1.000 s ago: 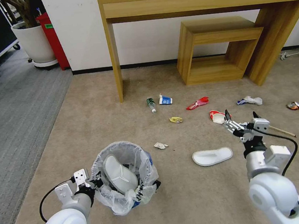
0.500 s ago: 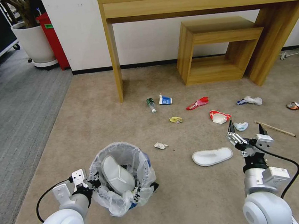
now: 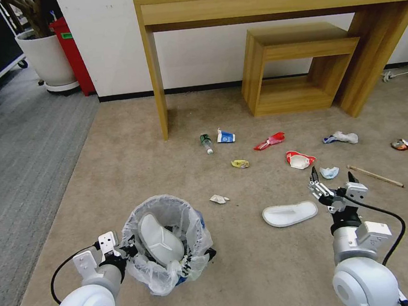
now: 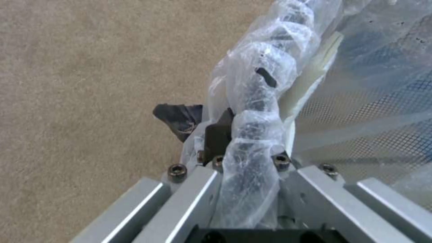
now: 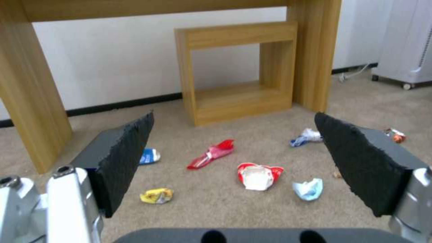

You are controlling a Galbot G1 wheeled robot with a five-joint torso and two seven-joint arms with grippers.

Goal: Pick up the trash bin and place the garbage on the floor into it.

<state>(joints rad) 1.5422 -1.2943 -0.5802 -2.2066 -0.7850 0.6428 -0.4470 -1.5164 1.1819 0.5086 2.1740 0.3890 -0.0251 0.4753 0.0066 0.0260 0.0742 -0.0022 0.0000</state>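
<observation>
With one white slipper [image 3: 160,238] already lying inside the trash bin [image 3: 167,244], which the left gripper [image 3: 127,251] clamps by its bagged rim above the beige floor [image 3: 117,146], collecting is under way. Spread wide and empty, the right gripper [image 3: 332,180] hovers between the second slipper [image 3: 289,213] and a pale blue wad [image 3: 329,172]; the next move, I judge, calls for lowering onto one piece and closing.
</observation>
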